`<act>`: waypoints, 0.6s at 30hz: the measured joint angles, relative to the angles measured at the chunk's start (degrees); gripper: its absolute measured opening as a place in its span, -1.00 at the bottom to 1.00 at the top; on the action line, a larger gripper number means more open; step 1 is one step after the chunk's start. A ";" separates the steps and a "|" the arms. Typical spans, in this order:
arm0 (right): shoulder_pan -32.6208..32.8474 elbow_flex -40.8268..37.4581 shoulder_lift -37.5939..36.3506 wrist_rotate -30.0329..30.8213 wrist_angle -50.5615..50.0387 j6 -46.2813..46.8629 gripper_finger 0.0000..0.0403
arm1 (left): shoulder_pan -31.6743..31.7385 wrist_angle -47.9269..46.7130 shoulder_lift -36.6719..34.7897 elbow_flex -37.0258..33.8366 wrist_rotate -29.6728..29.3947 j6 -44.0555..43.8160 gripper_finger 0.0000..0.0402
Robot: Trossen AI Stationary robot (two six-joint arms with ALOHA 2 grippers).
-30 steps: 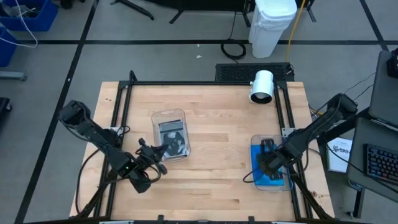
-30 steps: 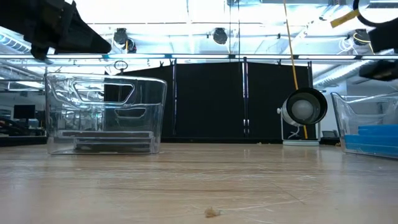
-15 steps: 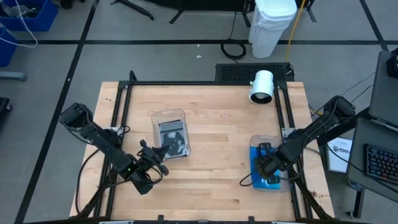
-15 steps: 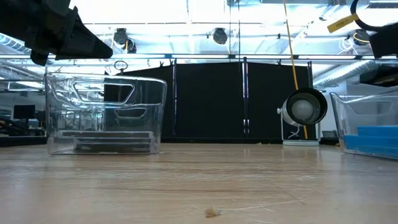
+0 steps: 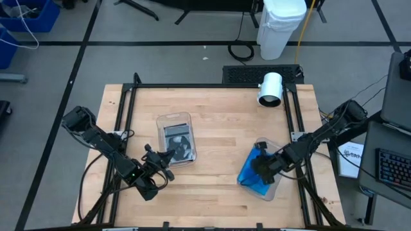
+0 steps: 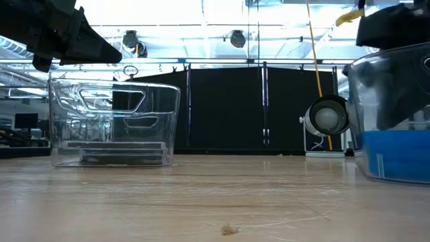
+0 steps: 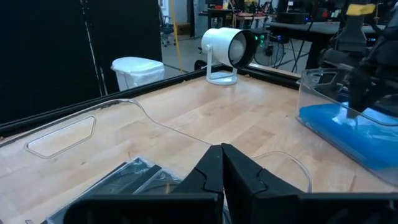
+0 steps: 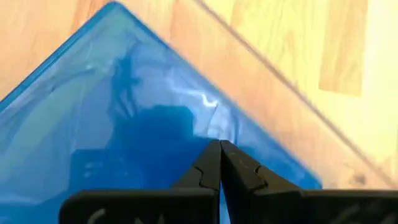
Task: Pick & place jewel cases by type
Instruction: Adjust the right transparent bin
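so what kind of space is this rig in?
Looks like a robotics lab or workshop: a framed wooden workbench, black curtain panels behind it under industrial ceiling lights, and a keyboard on a desk alongside.

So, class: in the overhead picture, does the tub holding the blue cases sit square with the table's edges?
No. The right tub with the blue cases lies turned at a slant to the table's edges.

A wooden surface (image 5: 218,135) carries two clear plastic tubs: one (image 5: 175,122) left of centre, one (image 5: 273,189) near the right edge, sitting askew. A white lamp (image 5: 270,88) lies at the far right corner. Beyond it, on the floor, stands a white bin (image 5: 280,25).
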 joint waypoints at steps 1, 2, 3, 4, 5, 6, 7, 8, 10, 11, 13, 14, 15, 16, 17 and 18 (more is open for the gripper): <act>-0.67 -0.83 0.00 0.11 2.18 -1.63 -1.00 | 0.00 0.01 0.00 0.00 0.00 0.00 -0.96; -1.45 -1.81 0.00 -0.18 4.58 -3.19 -1.00 | 0.00 0.05 0.00 0.00 0.00 0.00 -0.95; -2.13 -2.95 0.02 -0.34 7.18 -4.63 -1.00 | 0.00 0.14 0.00 0.00 0.00 0.00 -0.93; -2.82 -4.11 0.00 -0.37 9.96 -5.93 -1.00 | 0.00 0.18 0.00 0.00 0.00 0.00 -0.92; -3.47 -5.04 -0.05 -0.25 12.12 -7.16 -1.00 | 0.00 0.20 0.00 0.00 0.02 0.00 -0.92; -4.04 -5.47 -0.13 -0.09 13.42 -8.14 -1.00 | 0.00 0.20 0.00 0.00 0.02 0.00 -0.93; -4.50 -5.51 -0.44 -0.13 13.74 -8.98 -1.00 | 0.00 0.20 0.00 0.00 0.02 0.01 -0.95; -4.79 -5.41 -0.94 -0.14 13.67 -9.64 -1.00 | 0.00 0.20 0.00 0.00 0.02 0.06 -0.97; -4.99 -4.67 -2.54 -0.08 12.81 -11.63 -1.00 | 0.00 0.18 0.00 0.00 0.03 0.14 -0.98; -4.93 -4.01 -3.73 -0.15 12.84 -12.70 -1.00 | 0.00 0.18 0.00 0.00 0.04 0.22 -0.97; -4.92 -2.65 -6.37 -0.15 12.42 -13.79 -1.00 | 0.00 0.18 0.00 0.00 0.04 0.20 -0.93; -4.92 -2.01 -7.74 -0.21 11.29 -13.71 -1.00 | 0.00 0.16 0.00 0.00 0.06 0.23 -0.92; -4.92 -1.44 -9.00 -0.38 9.74 -13.12 -1.00 | 0.00 0.16 0.00 0.00 0.11 0.22 -0.92; -4.92 -0.85 -10.36 -1.11 8.04 -11.96 -1.00 | 0.00 0.16 0.00 0.00 0.20 0.18 -0.92; -4.94 -0.17 -11.81 -3.07 6.31 -10.24 -1.00 | 0.00 0.14 0.00 0.00 0.44 0.17 -0.94; -4.94 0.48 -13.47 -5.36 4.99 -8.47 -1.00 | 0.00 0.07 0.00 0.00 0.63 0.22 -0.96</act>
